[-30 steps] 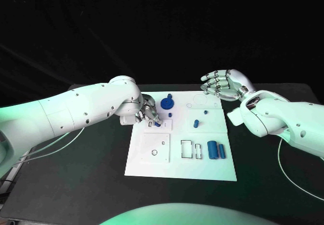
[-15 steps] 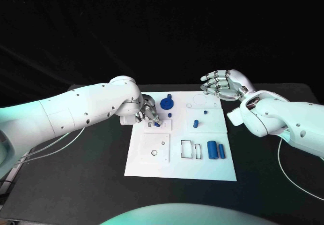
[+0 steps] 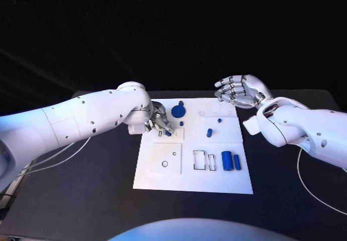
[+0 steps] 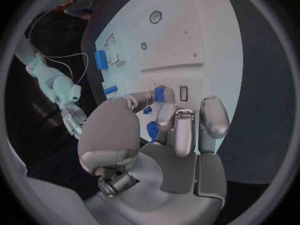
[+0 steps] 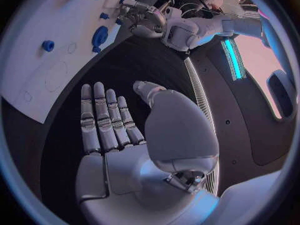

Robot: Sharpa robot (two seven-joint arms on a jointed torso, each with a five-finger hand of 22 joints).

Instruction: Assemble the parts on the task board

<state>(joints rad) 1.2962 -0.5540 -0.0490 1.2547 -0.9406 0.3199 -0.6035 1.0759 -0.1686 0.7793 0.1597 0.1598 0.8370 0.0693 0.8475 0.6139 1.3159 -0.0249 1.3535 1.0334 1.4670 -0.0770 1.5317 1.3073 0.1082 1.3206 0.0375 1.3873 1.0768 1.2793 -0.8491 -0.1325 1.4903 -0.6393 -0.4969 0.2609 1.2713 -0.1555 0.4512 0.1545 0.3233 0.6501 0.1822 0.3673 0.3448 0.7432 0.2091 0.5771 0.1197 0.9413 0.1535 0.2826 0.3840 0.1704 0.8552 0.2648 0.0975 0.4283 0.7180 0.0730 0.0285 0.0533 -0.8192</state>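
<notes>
- The left hand [image 3: 159,123] pinches a small blue part [image 4: 160,93] at its fingertips, over the upper left of the white task board [image 3: 194,183].
- The right hand [image 3: 238,91] hovers past the board's far right corner, fingers apart, holding nothing.
- Two blue cylinders [image 3: 230,160] lie on the board's right side.

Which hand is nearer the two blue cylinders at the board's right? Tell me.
Right. The right hand hovers beyond the board's far edge, far from the blue cylinders; the left hand works across the task board.
</notes>
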